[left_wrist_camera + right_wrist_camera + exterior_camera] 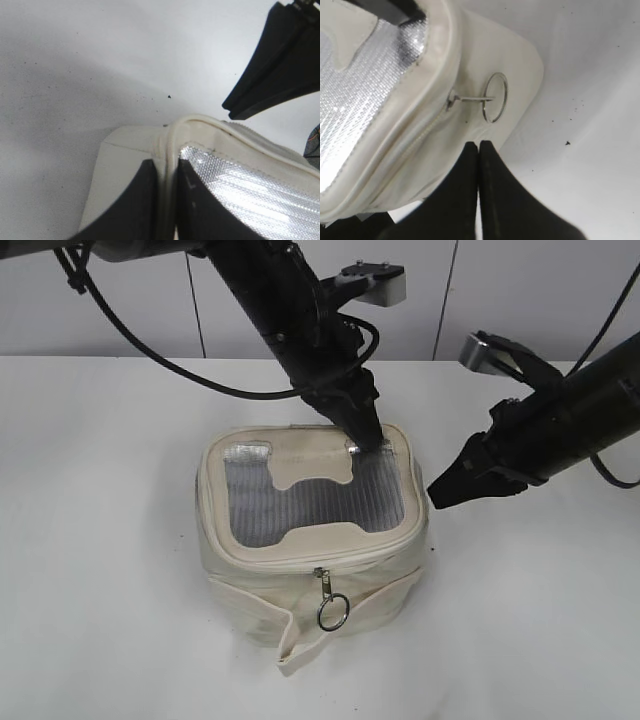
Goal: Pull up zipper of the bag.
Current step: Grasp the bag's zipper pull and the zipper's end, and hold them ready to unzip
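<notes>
The cream bag stands mid-table, its grey mesh window facing up. The zipper runs round the lid rim. A silver slider with a ring pull hangs at the front. My left gripper is shut on the lid's back right rim; in the left wrist view its jaws pinch the cream rim. My right gripper is shut and empty beside the bag's right side. In the right wrist view its tips sit just short of a ring pull on its slider.
The bag rests on a white table with a pale wall behind. A loose cream strap crosses the bag's front and its end lies on the table. The right gripper also shows in the left wrist view.
</notes>
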Robot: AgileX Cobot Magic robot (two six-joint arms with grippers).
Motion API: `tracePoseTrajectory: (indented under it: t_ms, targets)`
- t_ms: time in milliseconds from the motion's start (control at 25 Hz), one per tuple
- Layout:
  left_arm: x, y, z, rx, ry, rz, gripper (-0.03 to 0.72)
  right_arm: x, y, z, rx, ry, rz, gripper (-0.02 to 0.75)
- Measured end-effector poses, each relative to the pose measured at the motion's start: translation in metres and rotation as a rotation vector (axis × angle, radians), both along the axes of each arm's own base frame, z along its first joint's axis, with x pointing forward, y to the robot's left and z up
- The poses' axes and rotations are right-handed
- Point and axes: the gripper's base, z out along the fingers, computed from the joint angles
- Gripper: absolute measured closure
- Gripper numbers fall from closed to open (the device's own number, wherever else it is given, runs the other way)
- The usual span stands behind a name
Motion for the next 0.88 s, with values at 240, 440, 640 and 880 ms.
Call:
tracePoseTrajectory:
  t_ms: [240,440,640,880]
  targets:
    - [0.0,0.0,0.0,0.0,0.0,0.0,0.613,-0.006,-0.002,-0.001,-0.029,0.044,0.03,0.65]
    - [0.0,0.0,0.0,-0.001,0.001,0.0,0.613,-0.005,-0.003,-0.002,-0.047,0.03,0.02,0.381]
    - [0.0,0.0,0.0,-0.001,0.0,0.0,0.613,-0.001,-0.002,-0.003,-0.032,-0.02,0.024,0.306]
    - [0.0,0.0,0.0,-0.001,0.001,0.0,0.613,0.009,0.002,-0.014,0.003,-0.099,0.047,0.299]
